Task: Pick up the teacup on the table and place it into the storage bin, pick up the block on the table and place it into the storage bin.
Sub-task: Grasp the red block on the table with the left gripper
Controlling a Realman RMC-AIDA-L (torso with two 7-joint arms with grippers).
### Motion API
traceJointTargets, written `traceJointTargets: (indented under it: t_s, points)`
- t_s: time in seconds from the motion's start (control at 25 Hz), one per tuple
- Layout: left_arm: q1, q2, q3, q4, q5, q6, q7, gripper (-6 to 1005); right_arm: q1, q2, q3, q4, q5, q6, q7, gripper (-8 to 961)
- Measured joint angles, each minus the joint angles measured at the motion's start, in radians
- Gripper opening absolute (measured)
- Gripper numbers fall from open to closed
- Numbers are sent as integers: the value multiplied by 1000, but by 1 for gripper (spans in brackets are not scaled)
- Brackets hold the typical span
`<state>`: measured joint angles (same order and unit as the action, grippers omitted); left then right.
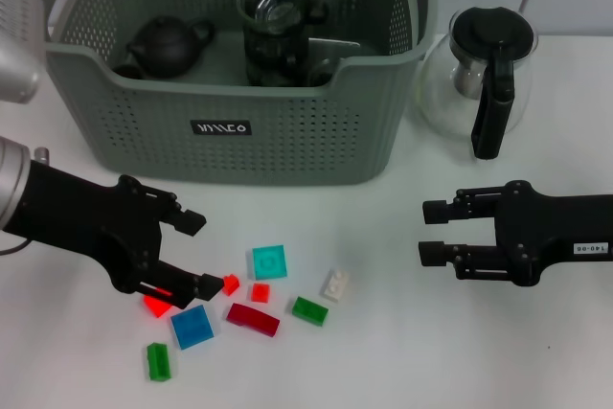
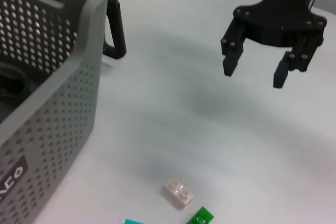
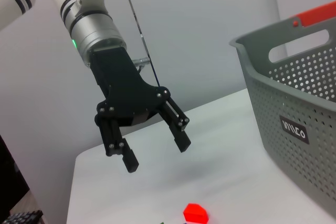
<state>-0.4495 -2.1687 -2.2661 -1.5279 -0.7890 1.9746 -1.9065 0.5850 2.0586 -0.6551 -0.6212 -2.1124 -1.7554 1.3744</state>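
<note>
though half-hidden, red block (image 1: 156,306) underneath left gripper (image 1: 199,254)

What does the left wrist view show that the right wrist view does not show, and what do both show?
Only the left wrist view: the right gripper, open above the table; a white block; a green block; the glass carafe's black handle.

Only the right wrist view: the left gripper, open and hanging above a red block; the bin's orange clip.

Both: the grey bin with its perforated wall and black label, and the white table.
</note>
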Motion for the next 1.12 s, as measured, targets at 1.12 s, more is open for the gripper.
traceJointTargets:
  t_s: [1.12]
  points:
    - [-44, -9, 442, 4, 443, -204, -265, 702, -7, -1, 0, 0, -1, 7, 6, 593]
